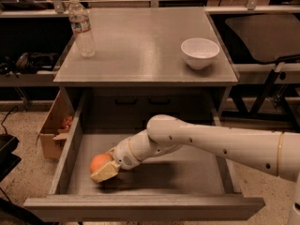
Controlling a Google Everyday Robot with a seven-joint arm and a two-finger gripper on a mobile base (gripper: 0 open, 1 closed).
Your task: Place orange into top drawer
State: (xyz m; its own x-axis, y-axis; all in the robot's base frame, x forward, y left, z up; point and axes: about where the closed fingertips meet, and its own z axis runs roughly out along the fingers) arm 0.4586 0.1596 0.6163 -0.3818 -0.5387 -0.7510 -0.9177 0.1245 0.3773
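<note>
The lower drawer [140, 205] is pulled fully out under the grey cabinet top. My white arm reaches into it from the right. My gripper [104, 168] is low at the drawer's front left, opening around the orange [99, 162]. The orange shows between the pale fingers [105, 172], close to the drawer floor. Whether it touches the floor cannot be told.
A clear water bottle [82, 28] stands at the back left of the cabinet top [140, 46]. A white bowl [199, 52] sits at its right. A cardboard box [54, 130] stands on the floor left of the drawer. Dark shelving and cables line both sides.
</note>
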